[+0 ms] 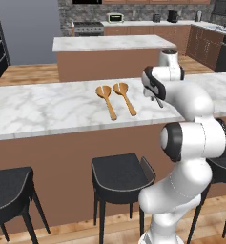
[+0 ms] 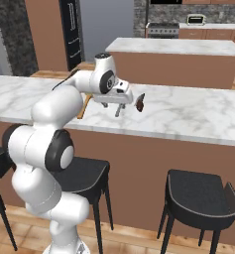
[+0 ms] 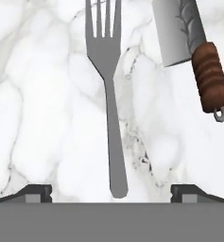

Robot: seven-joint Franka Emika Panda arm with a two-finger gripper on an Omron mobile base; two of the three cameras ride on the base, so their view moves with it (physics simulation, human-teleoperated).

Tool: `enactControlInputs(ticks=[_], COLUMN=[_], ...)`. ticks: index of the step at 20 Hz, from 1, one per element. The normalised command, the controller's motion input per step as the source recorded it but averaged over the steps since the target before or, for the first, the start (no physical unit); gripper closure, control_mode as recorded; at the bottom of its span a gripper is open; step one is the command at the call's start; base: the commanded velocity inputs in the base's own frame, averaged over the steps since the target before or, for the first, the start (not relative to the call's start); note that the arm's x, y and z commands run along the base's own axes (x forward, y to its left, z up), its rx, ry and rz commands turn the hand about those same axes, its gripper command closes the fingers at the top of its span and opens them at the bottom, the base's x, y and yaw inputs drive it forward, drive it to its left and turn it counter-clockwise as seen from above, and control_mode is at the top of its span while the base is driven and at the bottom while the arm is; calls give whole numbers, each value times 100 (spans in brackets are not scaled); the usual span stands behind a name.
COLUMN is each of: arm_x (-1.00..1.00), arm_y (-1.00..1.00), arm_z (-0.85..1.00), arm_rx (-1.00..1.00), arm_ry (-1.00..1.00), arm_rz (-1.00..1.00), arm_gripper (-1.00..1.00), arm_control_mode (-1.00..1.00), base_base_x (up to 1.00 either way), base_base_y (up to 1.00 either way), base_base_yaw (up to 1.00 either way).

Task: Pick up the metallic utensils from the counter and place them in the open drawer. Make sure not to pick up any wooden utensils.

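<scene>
With nothing held, the gripper [image 3: 111,191] is spread wide above the fork [image 3: 107,85] at the frame's centre on the table [image 3: 42,118], lined up for grasping, the knife [image 3: 191,42] lying upper right.

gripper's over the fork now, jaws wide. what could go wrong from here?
1. The fork lies flat on the marble counter; the gripper, open, may skid off its thin handle.
2. The knife lies close beside the fork; a finger could nudge it.
3. The wooden spoons are nearby on the counter and must stay untouched.
</scene>
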Motion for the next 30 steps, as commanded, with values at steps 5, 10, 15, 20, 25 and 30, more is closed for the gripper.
enactControlInputs(ticks=[5,10,15,20,25,30], arm_x=[12,10,7,3,0,0], arm_y=[-22,0,0,2,0,3], arm_z=[-3,-20,-18,-20,-20,-19], arm_rx=[2,0,0,0,0,0], arm_ry=[0,0,0,0,0,0], arm_rz=[3,0,0,0,0,0], arm_gripper=[-100,-100,-100,-100,-100,-100], arm_control_mode=[-100,-100,-100,-100,-100,-100], base_base_x=[0,0,0,0,0,0], base_base_y=[0,0,0,0,0,0], base_base_yaw=[0,0,0,0,0,0])
